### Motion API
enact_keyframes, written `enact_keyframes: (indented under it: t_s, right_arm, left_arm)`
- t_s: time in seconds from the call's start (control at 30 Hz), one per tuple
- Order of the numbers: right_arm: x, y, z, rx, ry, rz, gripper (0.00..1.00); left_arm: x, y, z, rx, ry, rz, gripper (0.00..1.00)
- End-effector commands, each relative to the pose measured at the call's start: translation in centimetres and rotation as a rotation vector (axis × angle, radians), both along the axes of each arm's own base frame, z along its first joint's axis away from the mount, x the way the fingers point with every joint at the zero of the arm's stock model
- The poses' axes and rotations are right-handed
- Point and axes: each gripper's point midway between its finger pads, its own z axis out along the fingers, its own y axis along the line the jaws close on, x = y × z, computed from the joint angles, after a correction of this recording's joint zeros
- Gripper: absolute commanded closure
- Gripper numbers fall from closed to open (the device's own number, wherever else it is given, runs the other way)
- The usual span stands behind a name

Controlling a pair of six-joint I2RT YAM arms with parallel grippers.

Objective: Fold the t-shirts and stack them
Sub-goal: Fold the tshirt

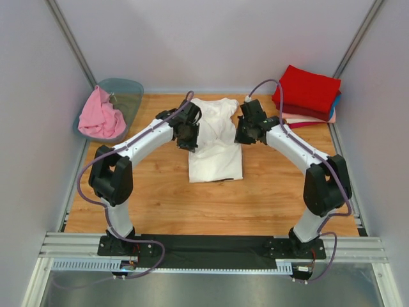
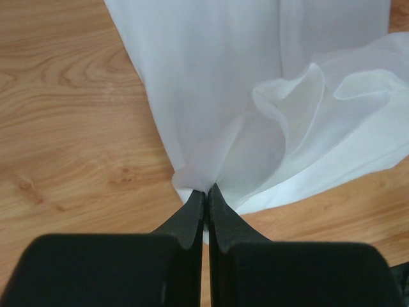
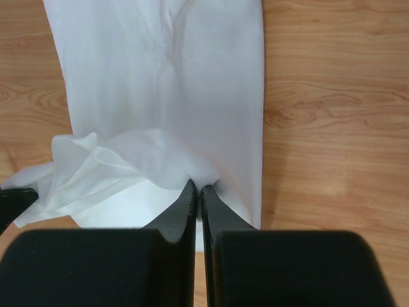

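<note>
Item: white t-shirt (image 1: 216, 160), part-folded, at the middle of the table (image 1: 275, 198). Light, limp cotton; likely sags and creases, not fragile. Your left gripper (image 2: 206, 195) and right gripper (image 3: 198, 190) each pinch a fold of it, one at either side, jaws pressed together on cloth. Grip edges, through both layers.

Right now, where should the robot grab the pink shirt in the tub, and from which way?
Pinch a raised fold near the middle of the pink shirt, coming straight down from above. It lies crumpled in a heap in the tub, so no flat edge shows, and the tub's wall would likely block a sideways reach.
</note>
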Motion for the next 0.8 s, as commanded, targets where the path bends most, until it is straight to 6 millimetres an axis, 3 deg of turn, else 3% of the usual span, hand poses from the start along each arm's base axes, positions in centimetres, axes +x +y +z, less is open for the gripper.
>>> enact_keyframes:
  t_s: [0.0,0.03,0.3,0.4,0.47,0.5,0.53,0.57,0.6,0.63,0.67,0.7,0.77]
  right_arm:
    - [1.9,1.2,0.0,0.041,0.01,0.04,0.99]
    - [2.1,1.5,-1.1,0.041,0.04,0.045,1.0]
    - [3.4,1.6,-4.7,0.022,0.123,0.031,1.0]
    - [4.3,1.0,-6.4,0.009,0.153,0.011,0.99]
    - [6.0,0.8,-6.1,-0.003,0.145,0.009,0.84]
    - [7.1,0.2,-7.6,-0.022,0.173,-0.003,0.74]
    - [8.7,0.4,-6.1,-0.021,0.157,0.005,0.48]
    - [9.9,0.0,-5.8,-0.034,0.153,0.008,0.38]
    - [10.9,-1.0,-7.7,-0.05,0.198,-0.013,0.34]
    - [10.8,-1.6,-7.5,-0.058,0.234,-0.021,0.29]
    - [12.7,-1.5,-4.9,-0.034,0.176,-0.026,0.29]
    - [13.0,-2.3,-4.5,-0.029,0.179,-0.038,0.28]
    - [12.2,-3.2,-2.4,-0.054,0.156,-0.045,0.27]
  left_arm:
    - [0.8,-0.2,-0.2,-0.019,0.01,-0.015,1.0]
    - [1.0,-0.1,-0.6,-0.014,0.016,-0.007,1.0]
    - [2.7,0.4,-3.8,0.01,0.072,0.016,1.0]
    - [3.5,0.5,-5.2,0.018,0.1,0.019,0.96]
    - [4.7,1.2,-5.7,0.022,0.104,0.034,0.94]
    - [5.8,1.5,-6.3,0.04,0.12,0.043,0.88]
    - [6.9,2.7,-6.5,0.049,0.131,0.075,0.8]
    - [7.7,3.0,-6.6,0.045,0.143,0.082,0.71]
    - [8.9,3.1,-6.6,0.041,0.161,0.093,0.52]
    - [9.7,3.5,-6.2,0.03,0.165,0.115,0.46]
    - [10.5,4.2,-5.7,0.019,0.165,0.134,0.43]
    - [11.3,4.3,-4.0,0.008,0.135,0.143,0.37]
    - [11.9,4.9,-1.9,0.031,0.07,0.146,0.32]
